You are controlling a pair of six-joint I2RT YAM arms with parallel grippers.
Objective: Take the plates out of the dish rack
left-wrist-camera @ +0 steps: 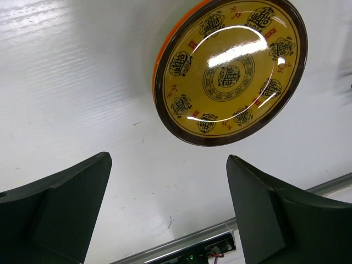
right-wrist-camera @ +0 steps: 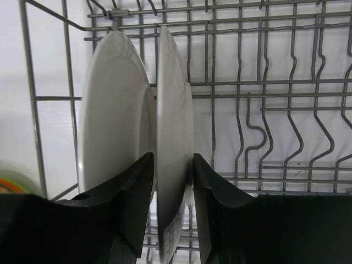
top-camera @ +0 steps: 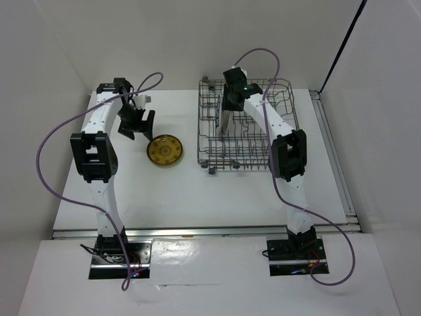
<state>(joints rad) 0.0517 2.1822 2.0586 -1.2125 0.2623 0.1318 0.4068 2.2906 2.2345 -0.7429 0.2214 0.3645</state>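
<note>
The golden-brown patterned plate lies flat on the table left of the dish rack. In the left wrist view it rests on an orange plate whose edge shows under it. My left gripper is open and empty above the table, just left of that stack. My right gripper reaches down into the rack's left part. In the right wrist view it is shut on the rim of an upright white plate. A second pale plate stands just to its left.
The grey wire rack has upright tines to the right of the plates. A green and orange edge shows outside the rack's left wall. White walls enclose the table on three sides.
</note>
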